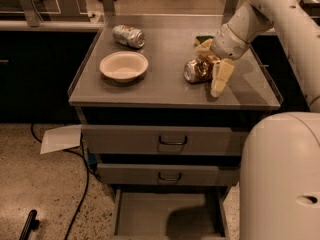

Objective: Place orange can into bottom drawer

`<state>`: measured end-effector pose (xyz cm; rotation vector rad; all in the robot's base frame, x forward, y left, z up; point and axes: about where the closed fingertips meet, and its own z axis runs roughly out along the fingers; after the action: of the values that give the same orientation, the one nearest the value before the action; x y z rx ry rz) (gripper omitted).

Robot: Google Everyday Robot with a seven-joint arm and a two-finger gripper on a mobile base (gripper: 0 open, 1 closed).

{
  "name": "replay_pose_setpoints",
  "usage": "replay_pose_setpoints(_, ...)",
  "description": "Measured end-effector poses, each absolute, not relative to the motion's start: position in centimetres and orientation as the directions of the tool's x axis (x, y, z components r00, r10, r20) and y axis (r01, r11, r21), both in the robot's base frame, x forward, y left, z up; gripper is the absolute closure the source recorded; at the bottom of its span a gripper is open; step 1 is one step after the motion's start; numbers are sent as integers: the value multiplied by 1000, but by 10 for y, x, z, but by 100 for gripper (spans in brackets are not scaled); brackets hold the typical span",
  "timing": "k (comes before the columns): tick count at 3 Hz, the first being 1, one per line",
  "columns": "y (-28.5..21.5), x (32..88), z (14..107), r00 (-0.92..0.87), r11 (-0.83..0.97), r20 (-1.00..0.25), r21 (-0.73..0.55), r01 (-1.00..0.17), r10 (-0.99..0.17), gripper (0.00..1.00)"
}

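The orange can (196,70) lies on its side on the cabinet top (165,91), right of centre, its silver end facing left. My gripper (213,63) is low over the can's right end. One cream finger (220,78) stands in front of the can and the other finger (204,47) behind it. The jaws are open and straddle the can. The bottom drawer (160,209) is pulled out at the foot of the cabinet, with a bare grey floor partly in the arm's shadow.
A white bowl (123,65) sits left of centre on the top. A silver-grey can (128,35) lies at the back left. A green object (202,37) shows behind the gripper. The two upper drawers (165,140) are shut. The robot's white body (280,179) fills the right foreground.
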<state>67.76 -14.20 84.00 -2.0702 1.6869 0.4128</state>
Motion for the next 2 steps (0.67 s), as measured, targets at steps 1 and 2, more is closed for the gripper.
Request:
replay_pose_setpoints(1,-142,678,840,213,-163,-489,-144,-976,-846,19)
replay_pose_setpoints(2,-142,678,840,213,-163,-489,-144,-976,-846,42)
